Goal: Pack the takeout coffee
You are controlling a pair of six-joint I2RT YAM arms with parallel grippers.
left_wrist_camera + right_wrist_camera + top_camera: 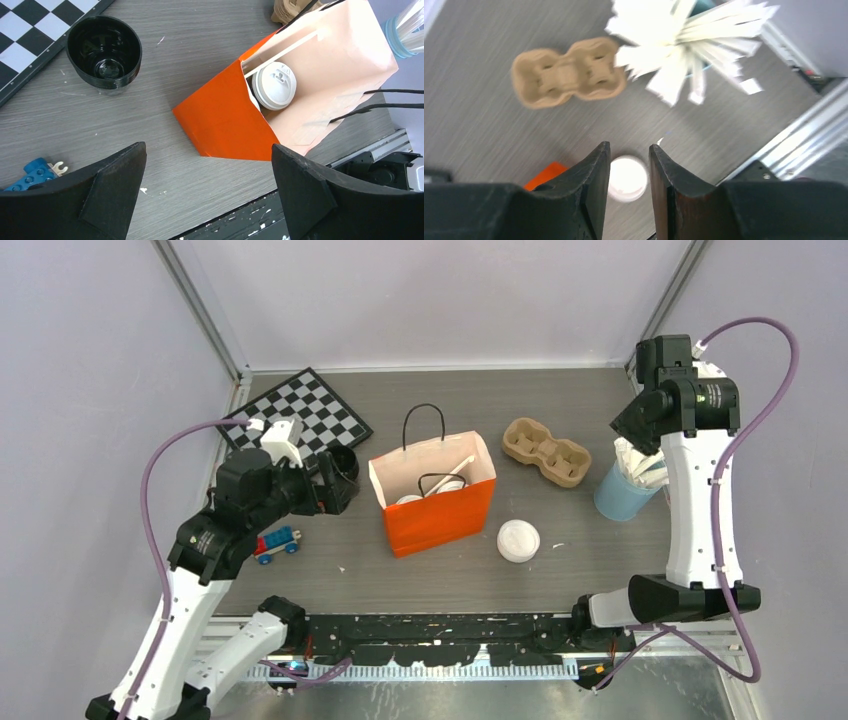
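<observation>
The takeout coffee (274, 86), a cup with a white sip lid, stands inside the open orange bag (225, 120). In the top view its lid (450, 484) shows in the bag (440, 515) at the table's middle. My left gripper (207, 182) is open and empty, raised above the table left of the bag, and appears in the top view (330, 490). My right gripper (629, 170) hangs high over the right side, jaws a narrow gap apart with nothing between them, and appears in the top view (628, 430).
A black lidless cup (342, 463) stands by the left gripper. A loose white disc (518, 540) lies right of the bag. A cardboard cup carrier (546, 452), a blue cup of white stirrers (625, 490), a chessboard (300, 415) and a toy train (277, 543) are around.
</observation>
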